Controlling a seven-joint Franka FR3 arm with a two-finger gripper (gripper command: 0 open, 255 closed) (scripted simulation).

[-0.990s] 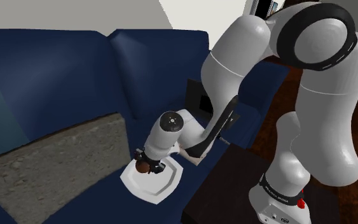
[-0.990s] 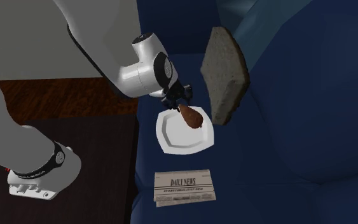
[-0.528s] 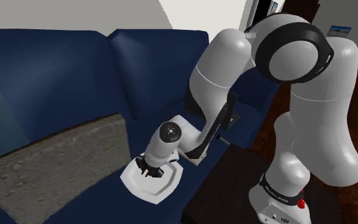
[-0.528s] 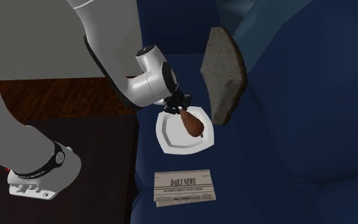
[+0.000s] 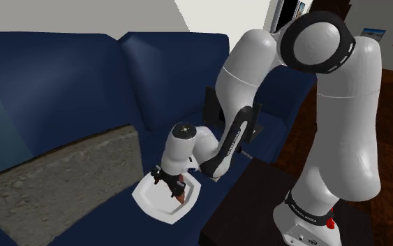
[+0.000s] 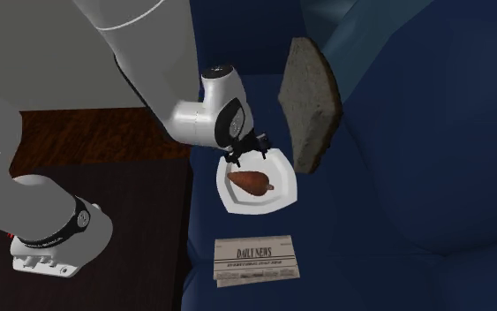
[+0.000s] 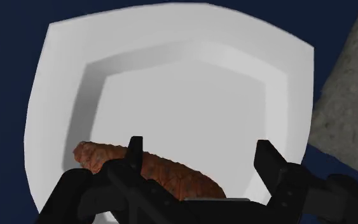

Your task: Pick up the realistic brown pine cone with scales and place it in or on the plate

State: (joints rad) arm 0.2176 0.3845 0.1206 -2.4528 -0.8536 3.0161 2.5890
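A brown, scaly pine cone (image 6: 251,182) lies on its side in the white plate (image 6: 277,199), which rests on the dark blue sofa seat. In the wrist view the pine cone (image 7: 165,175) lies by one finger on the plate (image 7: 190,76), apart from the other finger. My black gripper (image 6: 244,148) hangs just above the plate's rim, open, holding nothing. From the shoulder camera the gripper (image 5: 168,183) stands over the plate (image 5: 148,198), and a bit of the cone (image 5: 179,198) peeks out beside it.
A grey rough cushion (image 5: 55,182) lies on the blue sofa (image 5: 69,77) next to the plate. A folded newspaper (image 6: 253,260) rests on the seat near the plate. A dark table (image 6: 96,221) stands beside the sofa, by the stand.
The gripper lowered the pine cone onto the plate and opened. The cone has dropped from hanging in the fingers to lying flat on the plate.
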